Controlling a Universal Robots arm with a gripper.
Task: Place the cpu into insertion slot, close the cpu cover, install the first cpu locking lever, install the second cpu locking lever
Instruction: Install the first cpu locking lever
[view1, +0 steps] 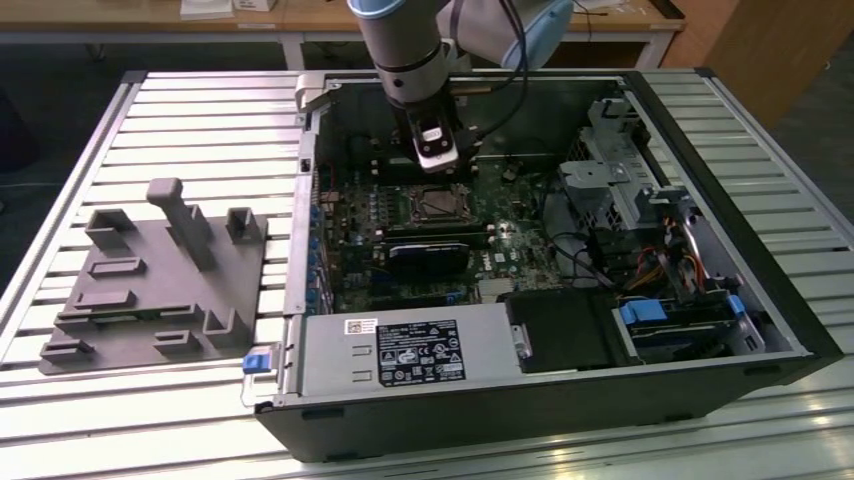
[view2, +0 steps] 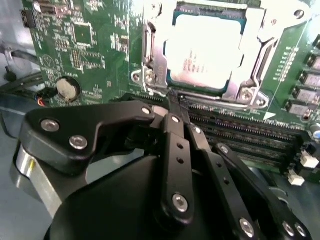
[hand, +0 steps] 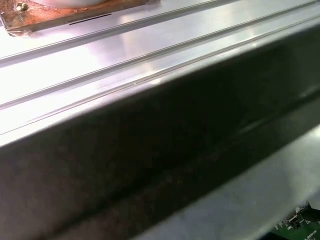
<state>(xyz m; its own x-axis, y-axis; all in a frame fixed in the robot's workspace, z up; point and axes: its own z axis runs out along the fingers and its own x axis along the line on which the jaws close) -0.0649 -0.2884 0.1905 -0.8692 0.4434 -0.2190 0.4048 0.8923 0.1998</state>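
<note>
**Silvery cpu seated under closed cover**

Pale cpu (view2: 202, 50) lying in the insertion slot (view2: 172, 75), framed by the cpu cover (view2: 255, 30) folded flat over its edges. Gripper (view2: 176, 106) poised just beside the socket's near edge, black fingers (view2: 175, 145) pressed together, pinching nothing. Green motherboard (view2: 85, 45) all around, inside the open computer case (view1: 694, 130) on the slatted table (view1: 174, 130).

silvery cpu (view2: 205, 50), green circuit board (view2: 85, 45), black claw (view2: 176, 112)
</note>
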